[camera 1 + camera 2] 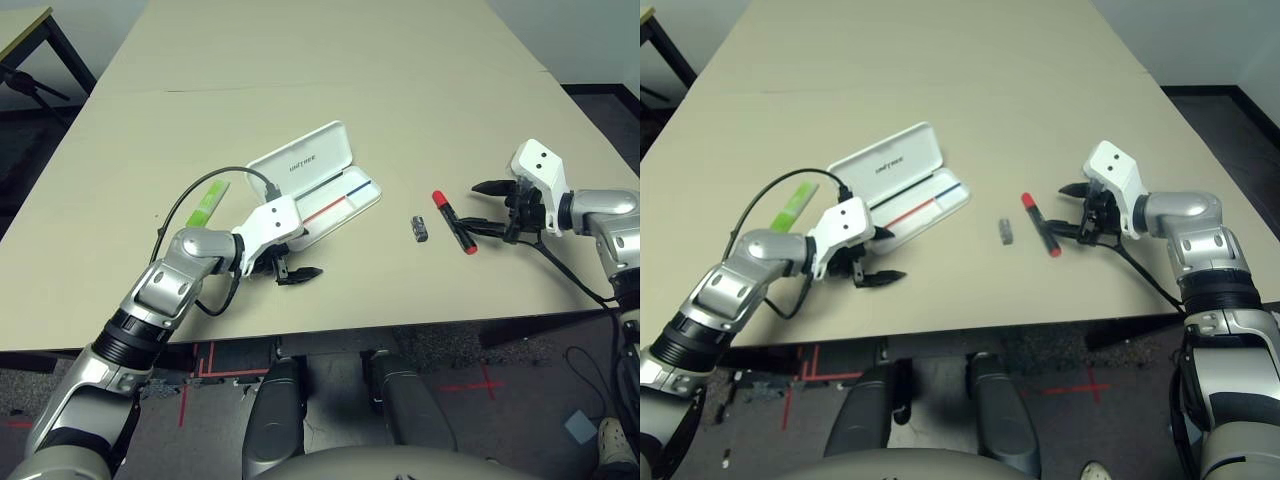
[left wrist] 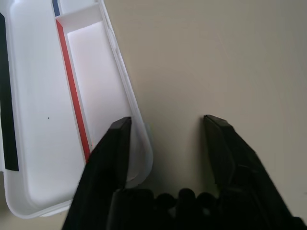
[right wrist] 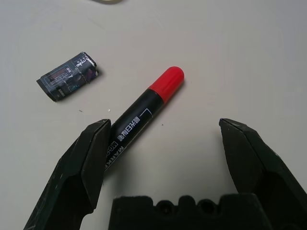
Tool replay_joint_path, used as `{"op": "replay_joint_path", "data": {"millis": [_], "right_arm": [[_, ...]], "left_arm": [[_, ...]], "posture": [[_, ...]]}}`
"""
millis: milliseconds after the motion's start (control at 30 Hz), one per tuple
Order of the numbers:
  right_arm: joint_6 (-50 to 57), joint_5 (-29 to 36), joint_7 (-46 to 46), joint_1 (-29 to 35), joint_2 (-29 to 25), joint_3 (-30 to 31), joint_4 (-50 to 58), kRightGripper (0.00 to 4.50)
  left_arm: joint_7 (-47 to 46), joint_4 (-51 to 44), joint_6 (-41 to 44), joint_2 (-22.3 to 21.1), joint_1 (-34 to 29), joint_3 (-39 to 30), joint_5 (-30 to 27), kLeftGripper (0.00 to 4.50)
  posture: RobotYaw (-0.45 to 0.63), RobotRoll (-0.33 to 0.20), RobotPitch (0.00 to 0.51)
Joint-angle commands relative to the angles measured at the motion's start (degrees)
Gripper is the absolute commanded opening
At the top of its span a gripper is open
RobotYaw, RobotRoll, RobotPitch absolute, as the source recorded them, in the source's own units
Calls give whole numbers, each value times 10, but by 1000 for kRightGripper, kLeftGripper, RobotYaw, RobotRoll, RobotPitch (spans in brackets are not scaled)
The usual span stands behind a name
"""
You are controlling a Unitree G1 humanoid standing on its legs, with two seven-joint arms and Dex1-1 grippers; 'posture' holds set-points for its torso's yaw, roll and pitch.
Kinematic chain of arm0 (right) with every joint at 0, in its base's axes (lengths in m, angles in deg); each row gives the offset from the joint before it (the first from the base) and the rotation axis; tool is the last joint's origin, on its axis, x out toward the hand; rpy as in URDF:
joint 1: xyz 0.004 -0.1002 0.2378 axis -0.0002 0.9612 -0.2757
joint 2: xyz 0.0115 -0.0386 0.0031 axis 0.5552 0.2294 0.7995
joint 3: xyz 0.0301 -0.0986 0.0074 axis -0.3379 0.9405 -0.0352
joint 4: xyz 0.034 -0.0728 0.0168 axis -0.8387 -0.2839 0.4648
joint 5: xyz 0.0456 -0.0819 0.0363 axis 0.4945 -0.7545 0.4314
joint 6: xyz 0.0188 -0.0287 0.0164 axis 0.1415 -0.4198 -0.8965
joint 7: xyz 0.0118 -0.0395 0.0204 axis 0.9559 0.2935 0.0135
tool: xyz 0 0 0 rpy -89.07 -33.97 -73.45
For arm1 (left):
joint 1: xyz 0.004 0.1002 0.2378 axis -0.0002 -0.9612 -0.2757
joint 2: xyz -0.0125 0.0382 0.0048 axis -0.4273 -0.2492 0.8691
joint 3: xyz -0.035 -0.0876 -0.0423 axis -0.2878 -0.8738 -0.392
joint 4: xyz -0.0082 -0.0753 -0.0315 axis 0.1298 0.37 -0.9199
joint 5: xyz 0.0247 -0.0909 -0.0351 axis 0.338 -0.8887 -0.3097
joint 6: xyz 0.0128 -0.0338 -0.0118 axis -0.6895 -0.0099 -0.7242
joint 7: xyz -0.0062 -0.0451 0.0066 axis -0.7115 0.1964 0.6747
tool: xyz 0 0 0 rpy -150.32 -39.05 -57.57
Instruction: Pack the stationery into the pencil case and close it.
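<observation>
On the left of the beige table (image 1: 330,60), a flat lime-green bar (image 1: 208,201) lies by itself, just beyond the silver left forearm and a black cable that loops over it. Beside it, the white pencil case (image 1: 318,180) sits open, its lid with dark lettering tipped back and its tray, marked by a red-and-blue stripe (image 1: 330,196), facing up with nothing seen inside. The left gripper (image 1: 297,273) hovers at the near corner of the tray, its two black fingers (image 2: 108,158) parted; in the left wrist view one finger overlaps the tray's rim while the other stands over bare tabletop, and the tray's corner lies between them. Toward the middle of the table, a small grey-black piece (image 1: 420,228) with printed wrapping rests alone, near the case but apart from it. Just to its right lies the marker (image 1: 453,222), shown in the right wrist view with a black printed barrel and a red end, angled across the surface. The right gripper (image 1: 487,211) faces it from the right with fingers (image 3: 86,163) spread wide; the marker's black barrel reaches beside one fingertip, ungripped.
</observation>
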Motion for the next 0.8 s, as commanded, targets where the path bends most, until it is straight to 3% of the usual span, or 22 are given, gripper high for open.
{"op": "replay_joint_path", "data": {"millis": [33, 167, 533, 800], "right_arm": [[-6, 3, -4, 6, -1, -8, 5, 4500], [-7, 2, -6, 8, 1, -9, 7, 4500], [-15, 0, -11, 16, 5, -6, 4, 4500], [-23, -6, -9, 11, 9, -1, -8, 4500]], "left_arm": [[14, 15, 3, 0, -4, 12, 9, 1577], [19, 19, 1, -2, -1, 12, 13, 26], [56, 26, -28, -23, 20, -1, 18, 26], [118, -33, -63, -80, -14, -14, 3, 26]], "posture": [[-61, 0, 187], [-63, 0, 187], [-61, 0, 189], [-38, 0, 191]]}}
